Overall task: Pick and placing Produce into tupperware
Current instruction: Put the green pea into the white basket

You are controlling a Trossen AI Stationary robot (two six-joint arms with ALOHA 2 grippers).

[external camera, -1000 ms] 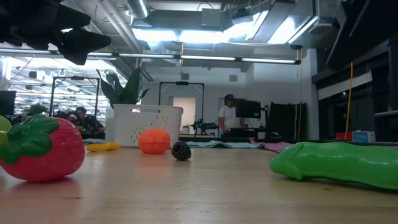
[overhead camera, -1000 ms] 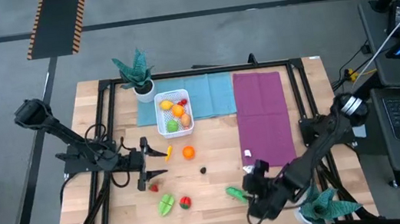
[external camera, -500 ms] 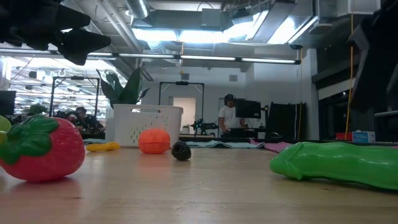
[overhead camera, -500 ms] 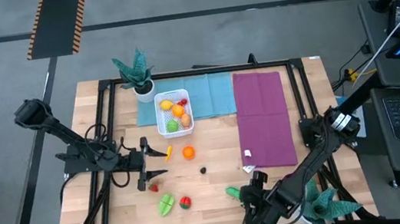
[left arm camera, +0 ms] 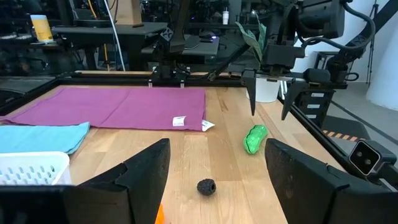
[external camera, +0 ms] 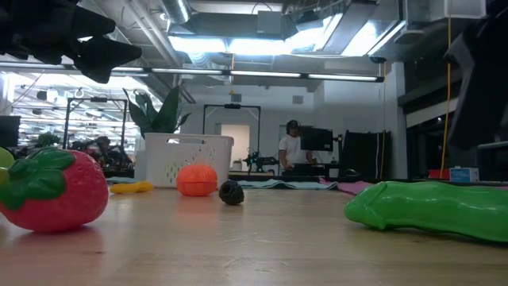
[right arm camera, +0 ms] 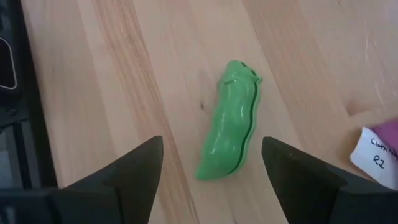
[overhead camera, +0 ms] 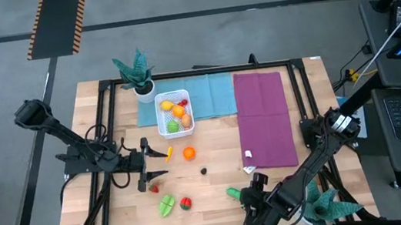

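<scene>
The white tupperware [overhead camera: 174, 113] stands at the table's far middle on a blue cloth, with several produce pieces inside. Loose on the wood lie an orange [overhead camera: 189, 153], a dark piece [overhead camera: 203, 170], a green piece [overhead camera: 167, 205], a strawberry [overhead camera: 186, 203] and a green pea pod [overhead camera: 234, 194]. My right gripper [right arm camera: 211, 186] hangs open just above the pod [right arm camera: 230, 127], slanting down, one finger on either side and not touching it. My left gripper [overhead camera: 149, 164] waits open and level at the table's left, above a yellow piece [overhead camera: 164, 153].
A purple cloth [overhead camera: 265, 119] lies at the right, its white tag [right arm camera: 376, 152] close to the pod. Potted plants stand at the far left [overhead camera: 136, 74] and near right corner [overhead camera: 323, 207]. Black frame rails [overhead camera: 103, 141] run round the table. People are in the room behind.
My right gripper has come down toward the green pea pod and a little toward the table's near edge, then stopped. It stays open. The pod and the other pieces have not moved.
</scene>
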